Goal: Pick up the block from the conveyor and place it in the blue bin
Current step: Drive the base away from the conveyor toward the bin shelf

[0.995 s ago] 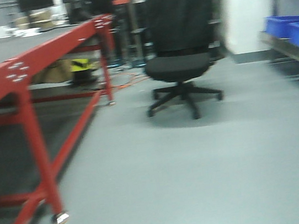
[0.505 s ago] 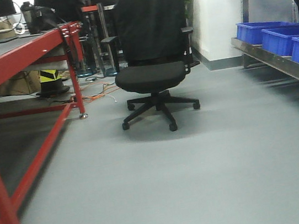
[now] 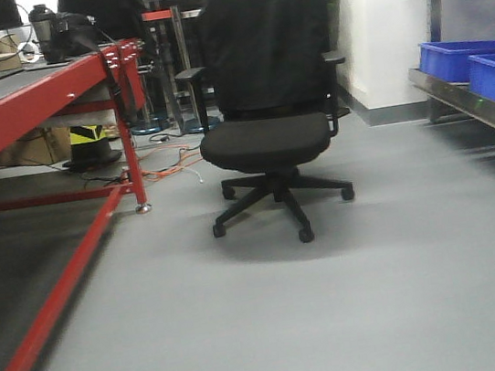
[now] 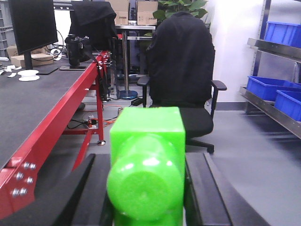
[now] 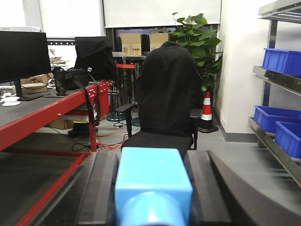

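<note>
**Carrying the block to the bins**

The right claw [image 5: 153,193] is gripping the block [image 5: 153,174]. Its two dark fingers are pressing on either side, and the block is sitting square between them. The block is already off the conveyor [image 5: 42,117], which is running along the left of the room. The left claw [image 4: 146,188] is clamping a green block [image 4: 146,141] in the same way.

Both arms are pointing forward and roughly level, side by side, with the wrists looking straight down the room.

Judging by this, the grab is done and the carry to the bins [image 3: 489,68] is the step in hand. They are sitting on the shelf [image 3: 481,111] along the right wall, well apart from both claws. The chair [image 3: 269,109] is standing ahead, between the conveyor and the shelf.

To do the step well:
- The base should be turning right and passing clear of the chair's spread legs.
- The right claw should be holding firm during travel, since a jolt could twist the block.
- The right arm should be rising above the bin's rim before it reaches in.
- The fingers should be parting only once the block is hanging over the inside of the bin, not over its wall.
- The left arm is better tucked back, so the green block is not striking the shelf edge.
</note>
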Robot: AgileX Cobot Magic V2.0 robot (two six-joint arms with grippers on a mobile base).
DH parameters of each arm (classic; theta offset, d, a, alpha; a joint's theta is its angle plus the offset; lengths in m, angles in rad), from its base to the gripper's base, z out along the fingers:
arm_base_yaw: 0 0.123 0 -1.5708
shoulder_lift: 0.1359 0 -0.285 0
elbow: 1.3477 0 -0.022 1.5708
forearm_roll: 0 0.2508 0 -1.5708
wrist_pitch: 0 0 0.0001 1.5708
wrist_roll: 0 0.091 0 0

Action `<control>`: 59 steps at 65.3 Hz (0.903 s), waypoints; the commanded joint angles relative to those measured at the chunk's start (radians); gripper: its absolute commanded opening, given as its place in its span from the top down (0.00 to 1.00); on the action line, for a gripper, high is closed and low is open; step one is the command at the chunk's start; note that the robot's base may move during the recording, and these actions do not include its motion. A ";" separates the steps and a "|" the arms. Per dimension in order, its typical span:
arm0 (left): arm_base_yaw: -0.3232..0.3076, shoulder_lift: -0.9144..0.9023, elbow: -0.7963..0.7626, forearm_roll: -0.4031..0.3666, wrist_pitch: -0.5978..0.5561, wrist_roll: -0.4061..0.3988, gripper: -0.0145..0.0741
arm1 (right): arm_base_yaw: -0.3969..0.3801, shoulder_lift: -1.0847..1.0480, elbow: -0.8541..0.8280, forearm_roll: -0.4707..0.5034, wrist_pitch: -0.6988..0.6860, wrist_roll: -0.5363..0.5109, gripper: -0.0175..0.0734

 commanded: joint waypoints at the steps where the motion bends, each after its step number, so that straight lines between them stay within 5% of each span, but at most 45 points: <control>1: -0.007 -0.004 -0.001 -0.004 -0.018 0.003 0.96 | 0.001 -0.003 -0.001 -0.008 -0.025 -0.002 0.99; 59: -0.008 -0.004 -0.001 -0.004 -0.019 0.003 0.96 | 0.001 -0.003 -0.001 -0.008 -0.025 -0.002 0.99</control>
